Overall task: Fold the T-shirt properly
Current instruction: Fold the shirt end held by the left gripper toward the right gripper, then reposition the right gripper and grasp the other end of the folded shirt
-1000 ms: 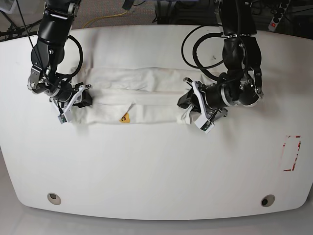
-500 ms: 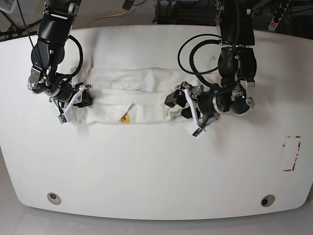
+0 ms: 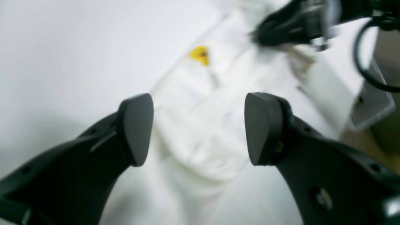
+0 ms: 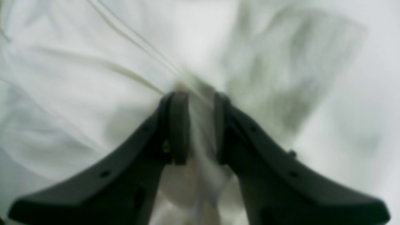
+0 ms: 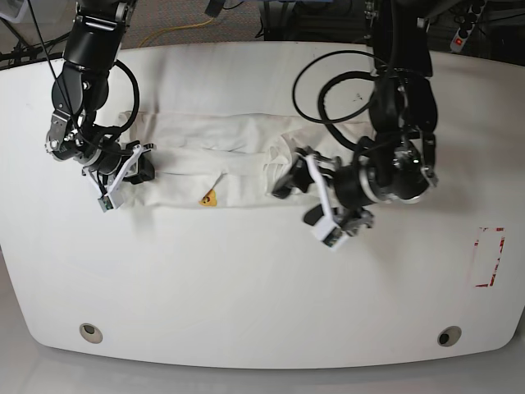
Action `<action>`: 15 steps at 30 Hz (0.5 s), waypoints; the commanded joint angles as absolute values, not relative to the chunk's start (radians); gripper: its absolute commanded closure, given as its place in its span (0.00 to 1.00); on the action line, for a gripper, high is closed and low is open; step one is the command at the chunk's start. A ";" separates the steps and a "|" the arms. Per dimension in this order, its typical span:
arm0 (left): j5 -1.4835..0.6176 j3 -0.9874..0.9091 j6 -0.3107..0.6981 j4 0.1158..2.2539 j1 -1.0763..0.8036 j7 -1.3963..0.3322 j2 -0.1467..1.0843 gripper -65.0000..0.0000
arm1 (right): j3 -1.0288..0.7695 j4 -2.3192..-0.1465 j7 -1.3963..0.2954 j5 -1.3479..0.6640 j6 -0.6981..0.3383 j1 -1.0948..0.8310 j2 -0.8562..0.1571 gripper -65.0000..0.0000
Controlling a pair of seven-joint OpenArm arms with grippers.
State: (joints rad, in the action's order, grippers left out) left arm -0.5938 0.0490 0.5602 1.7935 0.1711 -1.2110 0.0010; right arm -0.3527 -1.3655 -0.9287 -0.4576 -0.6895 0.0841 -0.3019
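The white T-shirt (image 5: 213, 160) lies as a long folded band across the far half of the table, with a small yellow print spot (image 5: 210, 197) on its front edge. My right gripper (image 5: 135, 170) is at the band's left end, shut on a pinch of fabric. The right wrist view shows that cloth (image 4: 93, 78) bunched between the right gripper's (image 4: 201, 122) fingers. My left gripper (image 5: 297, 199) hovers open over the band's rumpled right end. In the left wrist view nothing sits between its pads (image 3: 137, 128), and the T-shirt (image 3: 200, 103) lies below the left gripper (image 3: 198, 128).
The white table (image 5: 246, 279) has a red-marked rectangle (image 5: 490, 256) near its right edge and two round holes (image 5: 91, 332) (image 5: 448, 336) near the front edge. Black cables (image 5: 328, 90) loop from the left arm over the table's far right.
My left gripper has opened and let go of the T-shirt's right end, then shifted left and toward the front. That end now lies bunched further left. The right gripper has kept its hold.
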 commanded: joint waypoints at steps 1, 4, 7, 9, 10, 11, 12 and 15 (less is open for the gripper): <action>-0.598 -0.015 0.556 1.804 0.174 -1.198 0.059 0.35 | -0.384 -1.423 -0.949 -0.547 -0.688 0.116 -0.326 0.73; -0.604 -0.064 0.559 1.801 0.119 -1.198 0.111 0.35 | -0.483 -1.468 -1.032 -0.615 -0.688 0.131 -0.323 0.49; -0.598 -0.117 0.559 1.794 0.071 -1.198 0.137 0.35 | -0.584 -1.494 -1.101 -0.670 -0.688 0.147 -0.317 0.21; -0.598 -0.148 0.561 1.793 0.035 -1.198 0.153 0.37 | -0.641 -1.491 -1.135 -0.693 -0.688 0.162 -0.318 0.07; -0.598 -0.156 0.561 1.793 0.021 -1.198 0.159 0.39 | -0.665 -1.489 -1.147 -0.696 -0.687 0.168 -0.320 0.05; -0.598 -0.159 0.561 1.793 0.008 -1.194 0.160 0.42 | -0.696 -1.483 -1.158 -0.697 -0.687 0.170 -0.320 0.04; -0.598 -0.159 0.561 1.790 -0.008 -1.182 0.171 0.46 | -0.731 -1.461 -1.171 -0.697 -0.687 0.171 -0.323 0.06; -0.599 -0.157 0.561 1.751 -0.050 -1.124 0.179 0.53 | -0.786 -1.376 -1.179 -0.702 -0.687 0.174 -0.326 0.08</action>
